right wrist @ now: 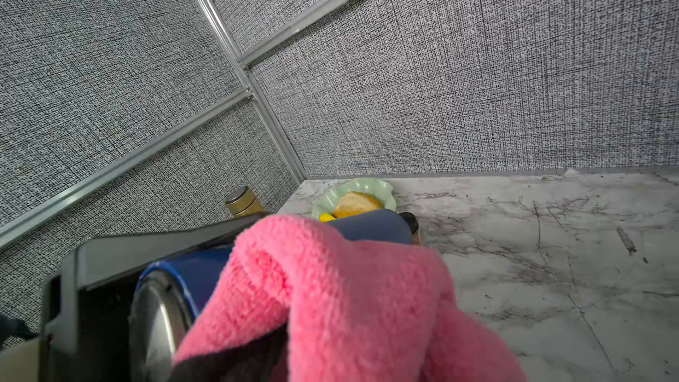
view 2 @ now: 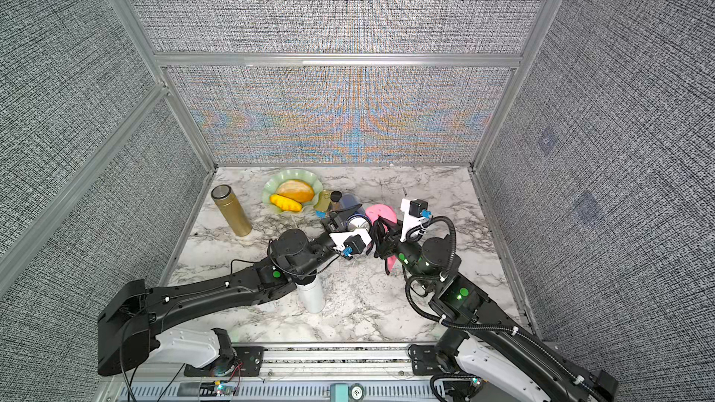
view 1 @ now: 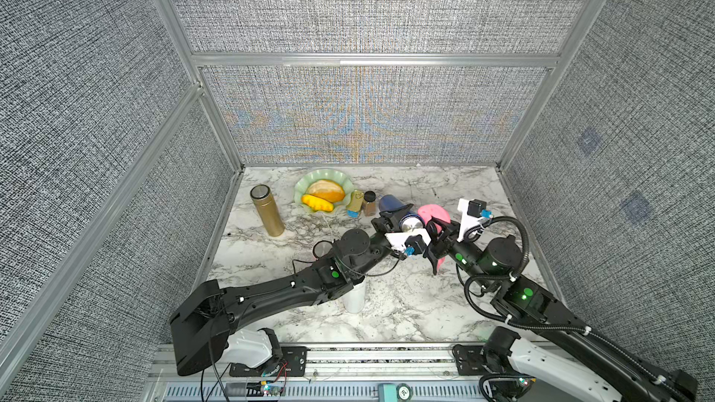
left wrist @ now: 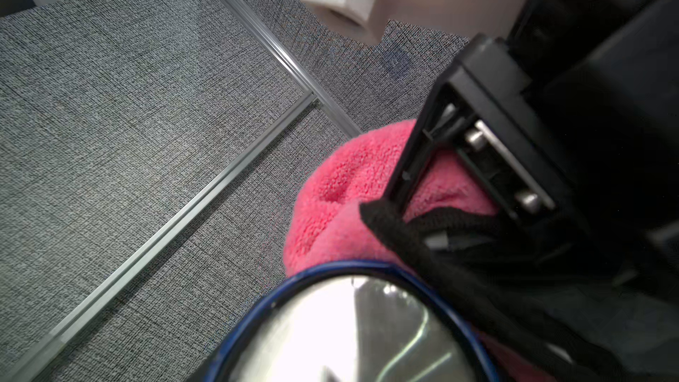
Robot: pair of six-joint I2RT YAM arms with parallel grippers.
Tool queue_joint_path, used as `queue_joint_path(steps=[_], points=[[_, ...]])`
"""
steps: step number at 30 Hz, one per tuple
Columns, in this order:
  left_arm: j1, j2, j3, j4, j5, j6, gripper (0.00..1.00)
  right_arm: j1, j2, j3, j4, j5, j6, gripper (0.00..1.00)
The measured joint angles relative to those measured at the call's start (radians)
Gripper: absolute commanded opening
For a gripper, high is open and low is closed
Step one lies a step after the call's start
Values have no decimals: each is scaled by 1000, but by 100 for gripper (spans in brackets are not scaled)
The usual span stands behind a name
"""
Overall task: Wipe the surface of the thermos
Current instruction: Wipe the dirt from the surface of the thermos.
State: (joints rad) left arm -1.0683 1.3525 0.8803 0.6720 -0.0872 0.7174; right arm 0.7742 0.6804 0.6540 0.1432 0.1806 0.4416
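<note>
blue steel thermos (view 1: 391, 204) mid-table, tilted, long axis running away from me, shiny base my way. left gripper (view 1: 385, 222) clamped round its body. right gripper (view 1: 437, 228) pinching fluffy pink cloth (view 1: 430, 211), touching thermos's right flank. i'd stroke along the axis.

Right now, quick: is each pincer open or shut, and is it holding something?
Left pincer: shut on the blue thermos.
Right pincer: shut on the pink cloth.
</note>
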Motion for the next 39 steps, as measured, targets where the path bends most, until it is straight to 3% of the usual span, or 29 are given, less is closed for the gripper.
queue_joint_path(steps=[3,6,14,19,26,35,39], points=[[52,-27,3,37,8,-55,0,-2,-111,-43,-58,2,-12,0],[76,-68,-3,72,60,-116,0,-2,-132,-59,-80,28,-21,0],[77,-147,-61,109,301,-266,0,-21,63,-60,-47,68,-25,0],[80,-158,-84,182,385,-332,0,-33,192,-51,23,11,-18,0],[81,-144,-96,257,386,-344,0,-32,207,-56,64,-61,5,0],[79,-131,-113,273,267,-313,0,-34,-65,-84,-14,-2,-13,0],[105,-75,-65,267,166,-250,0,-29,-200,-66,-47,-93,-26,0]])
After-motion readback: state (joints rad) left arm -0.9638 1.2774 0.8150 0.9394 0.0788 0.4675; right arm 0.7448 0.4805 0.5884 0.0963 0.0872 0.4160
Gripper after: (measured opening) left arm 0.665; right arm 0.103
